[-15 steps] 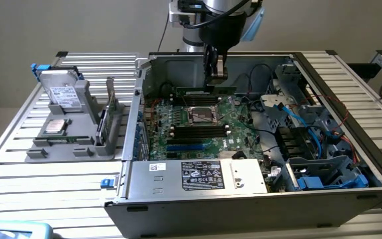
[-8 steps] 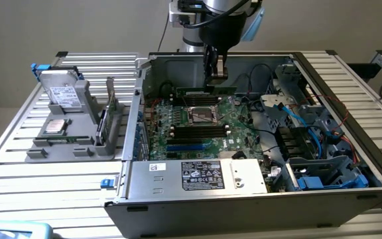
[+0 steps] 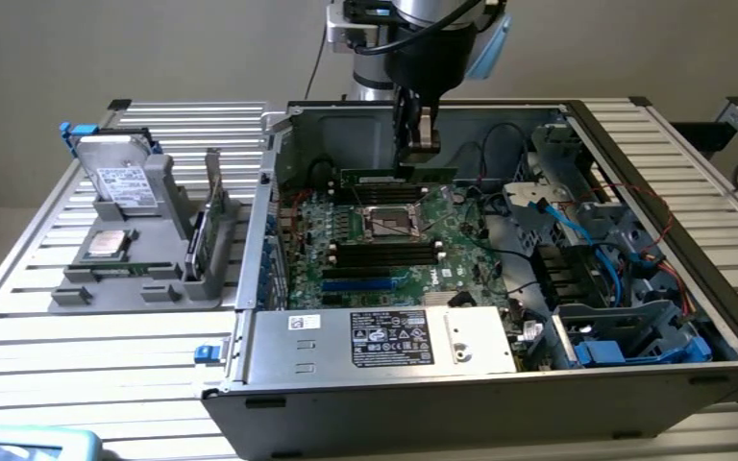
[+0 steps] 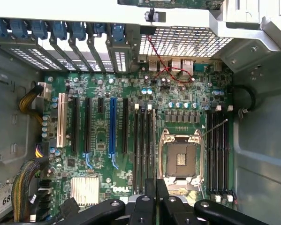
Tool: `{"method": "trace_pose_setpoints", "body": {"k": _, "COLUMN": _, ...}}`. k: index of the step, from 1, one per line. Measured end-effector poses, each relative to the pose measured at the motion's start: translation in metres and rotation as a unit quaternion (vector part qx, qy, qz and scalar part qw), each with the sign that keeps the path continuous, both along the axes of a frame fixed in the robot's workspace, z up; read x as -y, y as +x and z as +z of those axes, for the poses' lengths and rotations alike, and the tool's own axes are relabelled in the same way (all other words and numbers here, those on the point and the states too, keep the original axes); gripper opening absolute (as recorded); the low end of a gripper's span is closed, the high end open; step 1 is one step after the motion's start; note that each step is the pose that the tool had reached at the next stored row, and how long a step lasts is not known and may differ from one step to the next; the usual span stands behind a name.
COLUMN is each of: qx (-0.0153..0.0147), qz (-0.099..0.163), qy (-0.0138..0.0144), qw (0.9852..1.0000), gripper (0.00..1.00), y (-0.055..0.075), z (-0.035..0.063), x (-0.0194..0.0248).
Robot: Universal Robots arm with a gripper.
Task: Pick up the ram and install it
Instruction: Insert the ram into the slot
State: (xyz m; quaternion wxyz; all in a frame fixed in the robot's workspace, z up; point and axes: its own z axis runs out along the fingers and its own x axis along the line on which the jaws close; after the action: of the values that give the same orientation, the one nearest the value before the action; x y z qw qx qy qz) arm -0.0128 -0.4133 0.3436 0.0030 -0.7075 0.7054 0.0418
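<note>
while the gripper (image 3: 417, 152) hangs inside the open computer case (image 3: 472, 413), its fingers sit pinched close together on the top edge of the ram (image 3: 399, 177), which is off the motherboard (image 3: 453, 240) just above it. the stick's long axis runs from the exterior view's left to its right, parallel to the black memory slots (image 3: 382, 253) on either side of the cpu socket (image 3: 388, 221). it looks to sit over the bank beyond the socket, though exactly which slot i cannot tell.

Slatted table (image 3: 87, 370) bearing computer case (image 3: 472, 408), grey holder (image 3: 112, 291)
</note>
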Motion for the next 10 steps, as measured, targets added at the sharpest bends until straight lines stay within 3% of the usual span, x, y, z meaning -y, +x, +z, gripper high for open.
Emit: {"method": "trace_pose_setpoints", "body": {"k": 10, "qx": 0.001, "qz": -0.016, "qy": 0.0018, "qw": 0.9999, "gripper": 0.13, "y": -0.007, "z": -0.0149, "x": 0.0004}}
